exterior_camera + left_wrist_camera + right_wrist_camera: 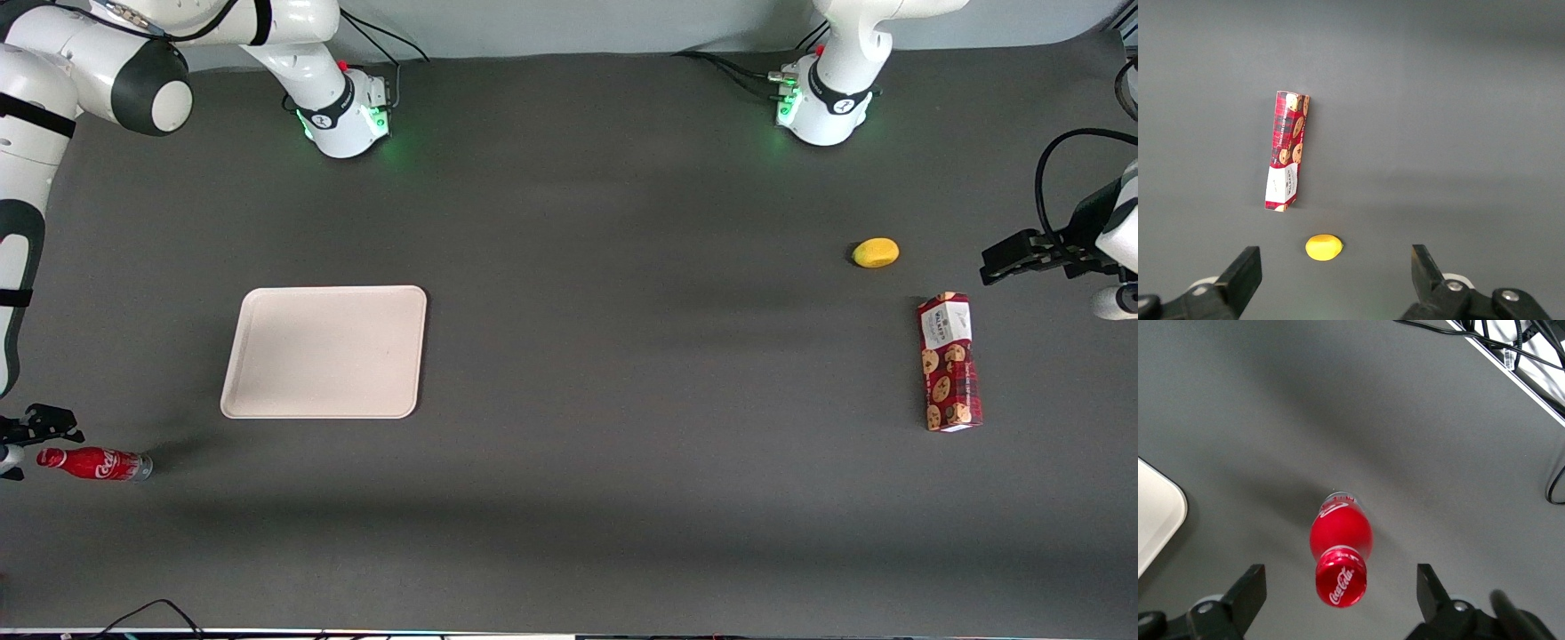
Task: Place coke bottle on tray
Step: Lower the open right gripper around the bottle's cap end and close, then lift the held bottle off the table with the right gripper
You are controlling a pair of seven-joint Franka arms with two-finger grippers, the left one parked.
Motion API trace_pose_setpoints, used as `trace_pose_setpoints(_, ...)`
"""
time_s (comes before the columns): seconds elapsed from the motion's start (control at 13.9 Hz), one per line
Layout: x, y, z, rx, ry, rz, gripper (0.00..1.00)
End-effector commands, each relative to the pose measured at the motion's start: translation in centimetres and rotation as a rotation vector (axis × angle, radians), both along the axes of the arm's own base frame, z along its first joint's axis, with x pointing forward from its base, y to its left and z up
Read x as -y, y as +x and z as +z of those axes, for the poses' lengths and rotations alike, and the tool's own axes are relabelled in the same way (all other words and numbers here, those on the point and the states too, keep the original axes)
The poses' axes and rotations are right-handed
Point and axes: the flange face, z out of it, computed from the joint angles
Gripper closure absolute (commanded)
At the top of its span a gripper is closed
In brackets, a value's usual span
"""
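The coke bottle (96,463) is slim and red, with white script, and is on the dark table at the working arm's end, nearer to the front camera than the tray (324,351). The right wrist view looks onto its red cap (1341,579), with the silvery base farthest from the camera. My right gripper (22,440) is at the cap end of the bottle. It is open, with its fingers (1248,590) wide on either side of the cap and not touching it. The cream tray holds nothing, and its rounded corner shows in the right wrist view (1155,513).
A red cookie box (949,363) lies flat toward the parked arm's end, with a small yellow fruit (876,252) beside it, farther from the front camera. Both show in the left wrist view: the box (1287,152) and the fruit (1323,247). Cables (1511,353) run along the table edge near the bottle.
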Motion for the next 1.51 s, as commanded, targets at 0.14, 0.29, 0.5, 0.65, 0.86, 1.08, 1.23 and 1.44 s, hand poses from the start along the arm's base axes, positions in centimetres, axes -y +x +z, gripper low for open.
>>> trace_pose_setpoints(0.14,0.3,0.6,-0.7,0.022,0.021,0.025,0.02)
trace_pose_setpoints(0.29,0.4,0.6,-0.8,0.019,0.020,0.025,0.11)
trace_pose_setpoints(0.5,0.2,0.6,-0.9,0.018,0.021,0.027,0.42)
trace_pose_setpoints(0.65,0.2,0.6,-0.9,0.018,0.020,0.028,0.63)
trace_pose_setpoints(0.86,0.3,0.6,-0.9,0.018,0.019,0.029,0.85)
trace_pose_setpoints(1.08,0.2,0.6,-0.9,0.011,0.024,0.029,0.96)
trace_pose_setpoints(1.23,-0.1,0.1,0.5,-0.019,0.032,0.029,0.99)
trace_pose_setpoints(1.44,-1.0,-0.6,5.1,-0.028,0.037,0.007,1.00)
